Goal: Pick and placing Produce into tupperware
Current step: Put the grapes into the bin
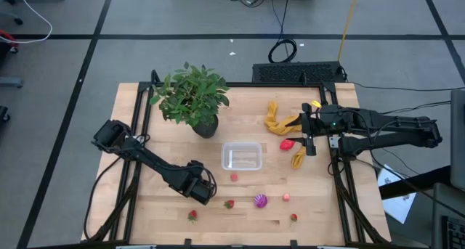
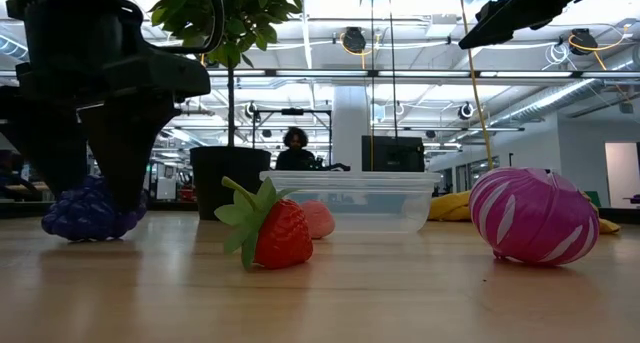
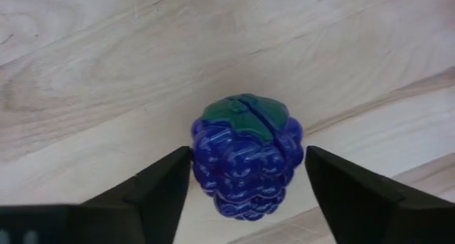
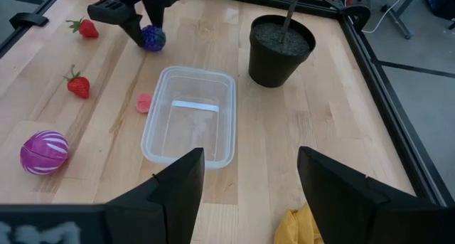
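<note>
A blue-purple bumpy berry (image 3: 247, 166) with a green cap lies on the wooden table near its front left. My left gripper (image 3: 247, 158) is open and low over it, pointing down, one finger at each side; the low view shows the berry (image 2: 85, 211) on the table. The clear tupperware (image 1: 242, 156) stands mid-table and holds nothing. Strawberries (image 1: 229, 204) (image 1: 192, 215) (image 1: 293, 218), a magenta striped fruit (image 1: 260, 200) and pink pieces (image 1: 234, 177) (image 1: 286, 197) lie in front of it. My right gripper (image 4: 250, 166) is open, raised over the table's right far part. My left gripper's fingers (image 3: 167, 183) stand close against two opposite sides of the berry, coming from above. I cannot tell whether they touch it. The berry rests on the table.
A potted leafy plant (image 1: 192, 96) stands left of and behind the tupperware. A mustard-yellow cloth (image 1: 280, 118) and a red-pink piece (image 1: 288, 143) lie under the right arm. A dark frame (image 1: 341, 184) runs along the table's edges. A person shows far behind in the low view.
</note>
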Robot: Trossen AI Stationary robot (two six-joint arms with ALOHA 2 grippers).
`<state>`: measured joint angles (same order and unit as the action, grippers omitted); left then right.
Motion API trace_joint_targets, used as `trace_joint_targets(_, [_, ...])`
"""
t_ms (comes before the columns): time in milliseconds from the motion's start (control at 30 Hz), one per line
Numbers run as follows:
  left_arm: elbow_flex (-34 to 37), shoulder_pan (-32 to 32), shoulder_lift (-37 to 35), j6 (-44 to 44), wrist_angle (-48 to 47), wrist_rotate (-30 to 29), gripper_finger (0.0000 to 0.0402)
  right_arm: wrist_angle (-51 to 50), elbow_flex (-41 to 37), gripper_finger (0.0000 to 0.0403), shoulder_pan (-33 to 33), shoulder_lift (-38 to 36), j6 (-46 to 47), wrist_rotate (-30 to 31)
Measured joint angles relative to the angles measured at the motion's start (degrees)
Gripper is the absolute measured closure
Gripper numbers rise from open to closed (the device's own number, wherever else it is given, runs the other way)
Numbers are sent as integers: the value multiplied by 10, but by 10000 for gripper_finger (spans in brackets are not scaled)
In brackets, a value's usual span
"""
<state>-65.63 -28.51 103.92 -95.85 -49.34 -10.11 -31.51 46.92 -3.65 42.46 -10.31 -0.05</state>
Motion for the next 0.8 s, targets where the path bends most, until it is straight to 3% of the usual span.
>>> trace_joint_targets(267, [0,0,0,0,0,-4,180,0,0,183,0,0,0,0])
trace_joint_targets(800, [-10,-1,0,0,2,-9,138,0,0,183,0,0,0,0])
